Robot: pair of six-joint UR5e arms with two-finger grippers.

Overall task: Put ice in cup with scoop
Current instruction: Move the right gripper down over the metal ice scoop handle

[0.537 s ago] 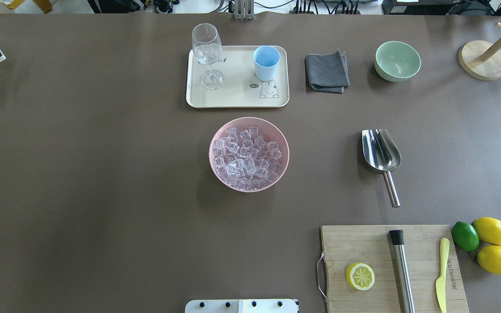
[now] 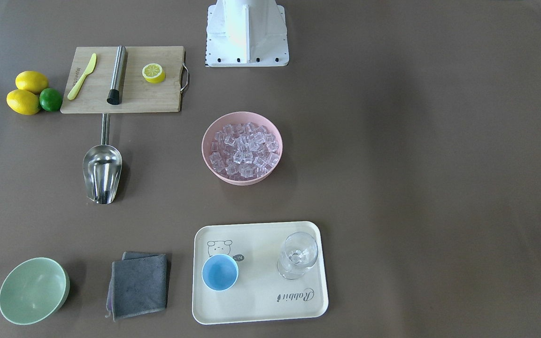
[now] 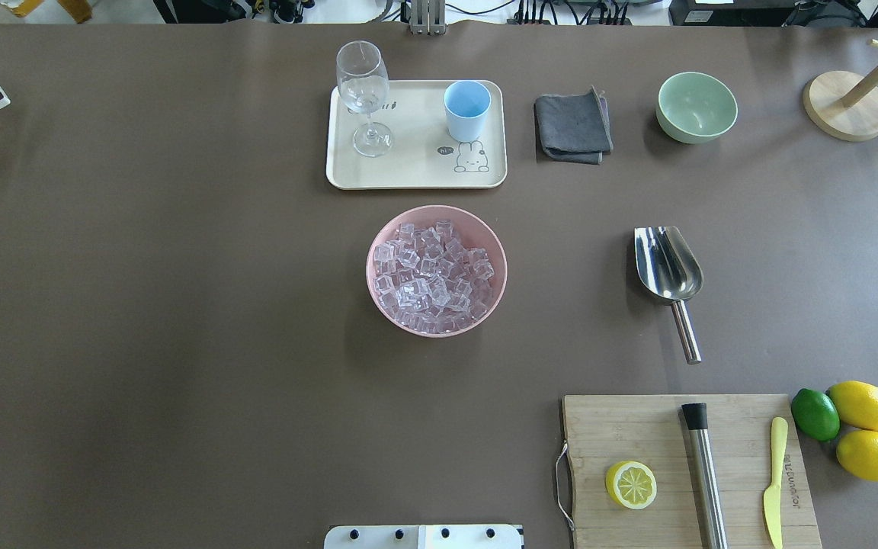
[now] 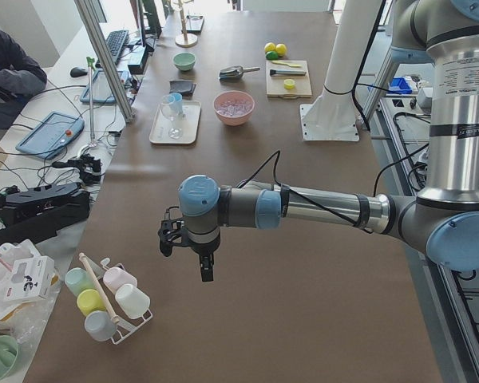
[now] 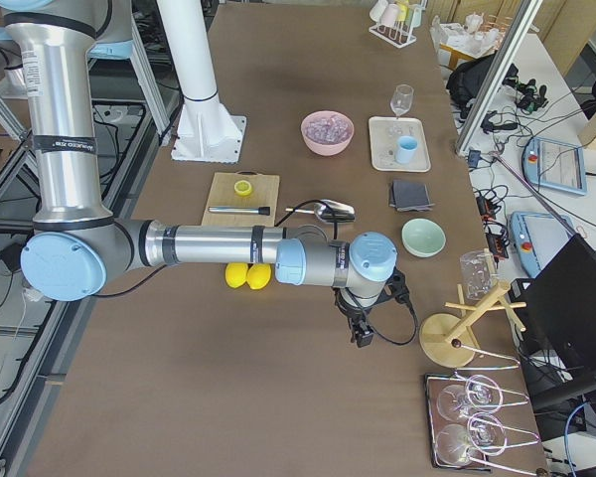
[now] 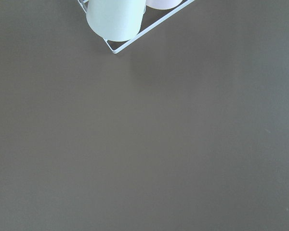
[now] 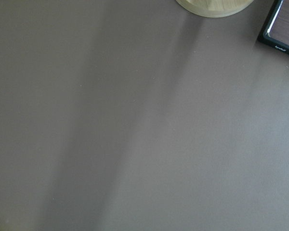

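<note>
The ice (image 3: 433,268) fills a pink bowl (image 3: 501,259) at the table's middle. The light-blue cup (image 3: 466,109) stands upright and empty on a cream tray (image 3: 408,171) behind the bowl. The steel scoop (image 3: 668,263) lies on the table right of the bowl, with its handle toward the robot. Both grippers are far from these things. The left gripper (image 4: 203,270) hangs over the table's far left end near a mug rack. The right gripper (image 5: 363,333) hangs over the far right end. They show only in the side views, so I cannot tell whether they are open or shut.
A stemmed glass (image 3: 363,95) shares the tray. A grey cloth (image 3: 572,126) and a green bowl (image 3: 696,107) lie to its right. A cutting board (image 3: 637,435) holds a lemon half, a steel cylinder and a yellow knife; lemons and a lime (image 3: 815,414) sit beside it.
</note>
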